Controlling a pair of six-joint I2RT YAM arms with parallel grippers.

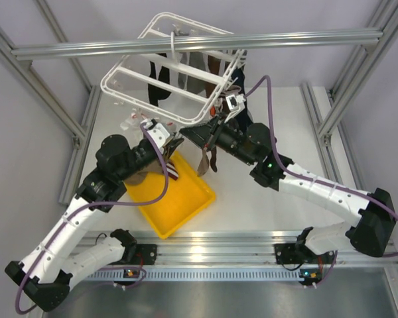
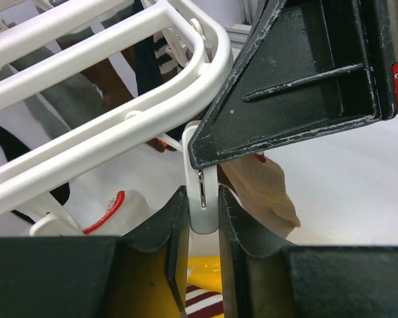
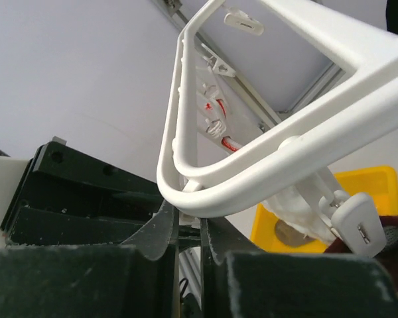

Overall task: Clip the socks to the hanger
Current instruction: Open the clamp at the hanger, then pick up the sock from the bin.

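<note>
My left pincer (image 2: 202, 199) is closed on a white clip (image 2: 203, 213) that dangles from the near rail of the hanger (image 3: 305, 142). Both fingers press flat against the clip's sides. The hanger hangs tilted above the surface (image 1: 278, 119), with dark socks (image 1: 160, 83) already pegged beneath its far bars. My right pincer (image 3: 189, 222) sits just under that same near rail, right beside the held clip. Its jaws are drawn almost together, with only a slit between them, and I cannot tell whether any fabric is caught there. A tan sock (image 2: 265, 192) hangs directly below the right pincer, just beside the clip and touching neither of my left fingers. Below the hanger's near rail lies the yellow tray (image 1: 186, 199), with a striped sock (image 2: 202, 297) in it.
</note>
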